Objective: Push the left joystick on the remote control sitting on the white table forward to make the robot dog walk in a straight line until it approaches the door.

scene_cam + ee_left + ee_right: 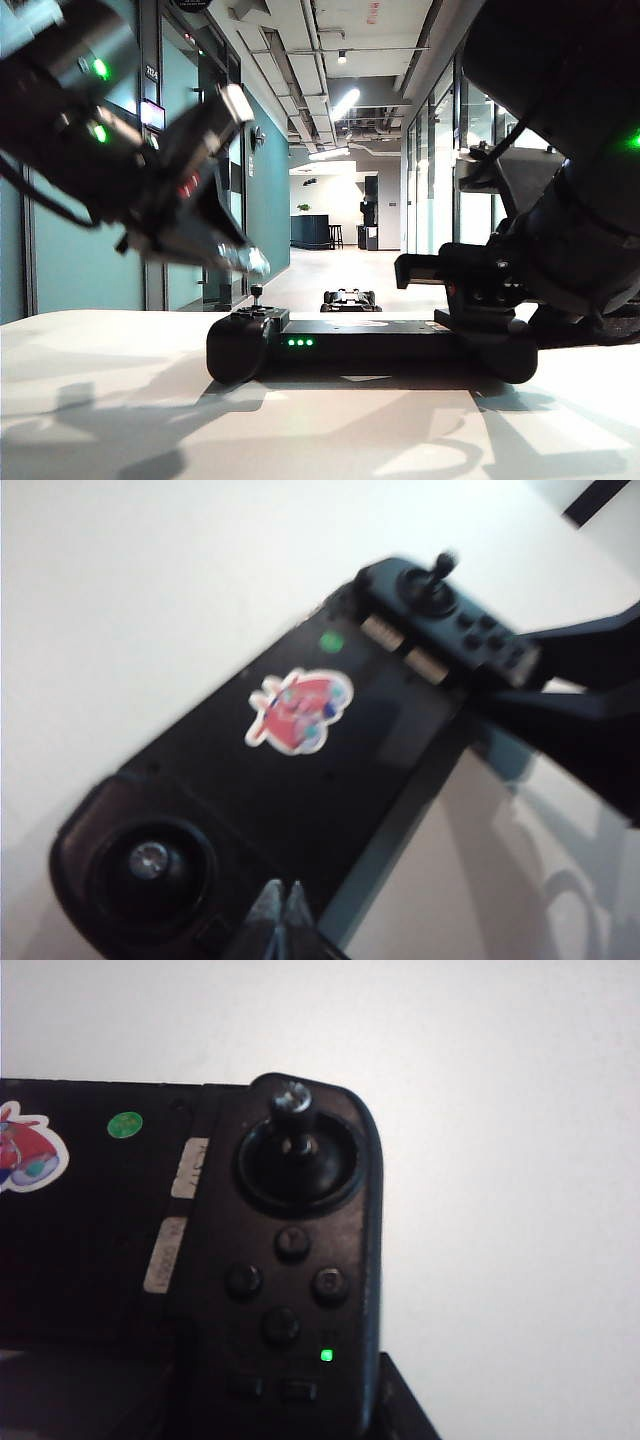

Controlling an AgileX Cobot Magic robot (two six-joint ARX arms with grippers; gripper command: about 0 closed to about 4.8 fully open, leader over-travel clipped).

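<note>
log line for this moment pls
left gripper shut, near left joystick | right gripper clamps remote control | robot dog in corridor

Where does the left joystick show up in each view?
Exterior view: the left joystick stands on the remote control's left end, below the left pincer.
Left wrist view: its round cap, at the remote's near end.
Right wrist view: not in it; the stick there is the other one, at the right pincer's end.
Shared landmark: the remote control.
</note>
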